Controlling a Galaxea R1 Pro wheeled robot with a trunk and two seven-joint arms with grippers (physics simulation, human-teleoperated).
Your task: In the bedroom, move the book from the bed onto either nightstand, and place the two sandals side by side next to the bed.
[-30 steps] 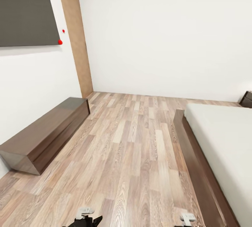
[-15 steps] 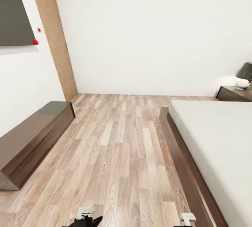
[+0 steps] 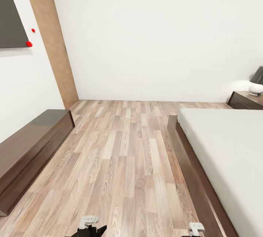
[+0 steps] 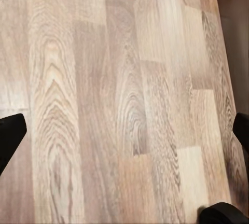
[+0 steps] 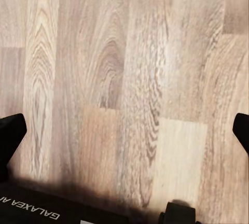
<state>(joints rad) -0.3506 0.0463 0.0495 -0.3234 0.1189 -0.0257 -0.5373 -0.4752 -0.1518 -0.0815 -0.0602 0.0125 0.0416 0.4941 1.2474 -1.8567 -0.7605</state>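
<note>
The wood floor is light brown planks. On it at the right stands the bed, with a white mattress on a dark brown frame. A long low dark bench sits on the floor by the left wall. Past the bed, a nightstand holds a lamp.

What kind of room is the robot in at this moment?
Most likely a bedroom: a large low bed with an off-white mattress and dark wooden frame, a dark brown wooden nightstand bearing a white-based lamp, and light-brown wood-plank floor.
</note>
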